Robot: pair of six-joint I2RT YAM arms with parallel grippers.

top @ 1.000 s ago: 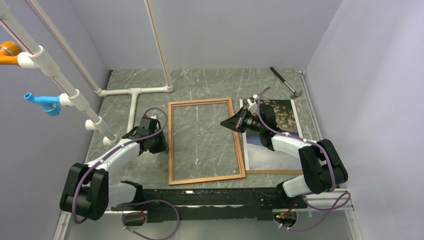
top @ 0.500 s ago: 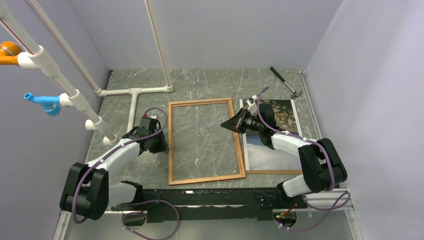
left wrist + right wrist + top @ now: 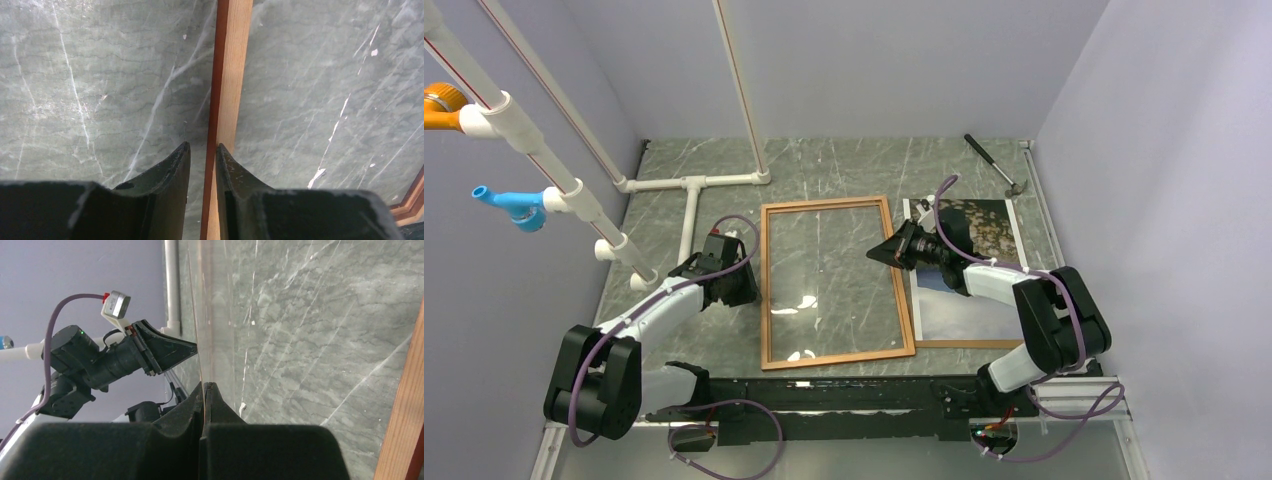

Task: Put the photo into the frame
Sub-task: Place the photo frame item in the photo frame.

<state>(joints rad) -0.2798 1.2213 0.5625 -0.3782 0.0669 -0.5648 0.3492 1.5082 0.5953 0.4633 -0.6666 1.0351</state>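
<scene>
Top external: the photo (image 3: 996, 228) lies face up just right of the frame (image 3: 839, 358), partly hidden under the right arm. The right gripper (image 3: 874, 250) pinches a clear sheet (image 3: 207, 315) over the frame's opening. The left gripper (image 3: 202, 146), jaws narrow, sits at the frame's left side; whether it grips is unclear. A hammer (image 3: 996, 168) lies behind.

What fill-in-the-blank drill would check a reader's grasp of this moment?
The left pincer straddles the ____ rail of the frame. The photo lies on the table to the ____ of the frame. The right pincer is ____ on a thin clear pane.
Missing words: left; right; shut.
</scene>
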